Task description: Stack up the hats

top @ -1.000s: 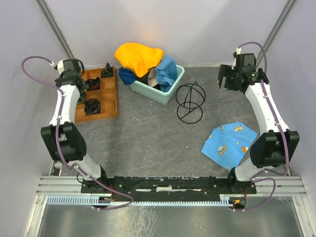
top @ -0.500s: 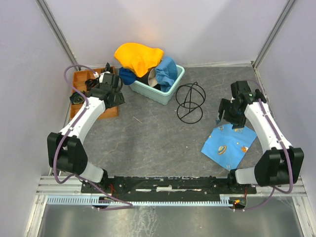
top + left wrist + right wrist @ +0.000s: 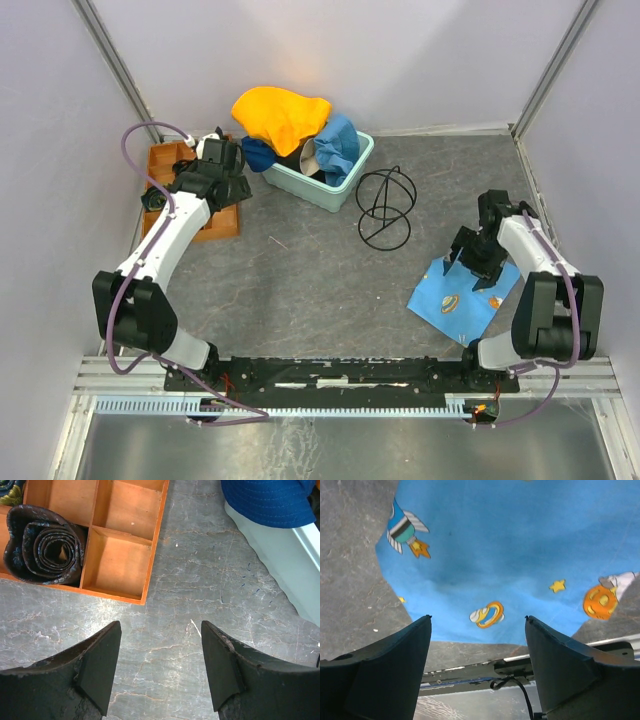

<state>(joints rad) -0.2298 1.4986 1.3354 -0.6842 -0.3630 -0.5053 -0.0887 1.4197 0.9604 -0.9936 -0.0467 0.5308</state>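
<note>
The dark navy fabric hat [image 3: 257, 153] lies half hidden under the yellow-orange fabric hat [image 3: 280, 115]. The left gripper [image 3: 160, 665] and right gripper [image 3: 477, 662] gape wide and empty above the grey marbled tabletop [image 3: 300, 270].

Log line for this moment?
left gripper: open, empty, near wooden tray | right gripper: open, empty, above printed cloth | hats: piled at tub
</note>
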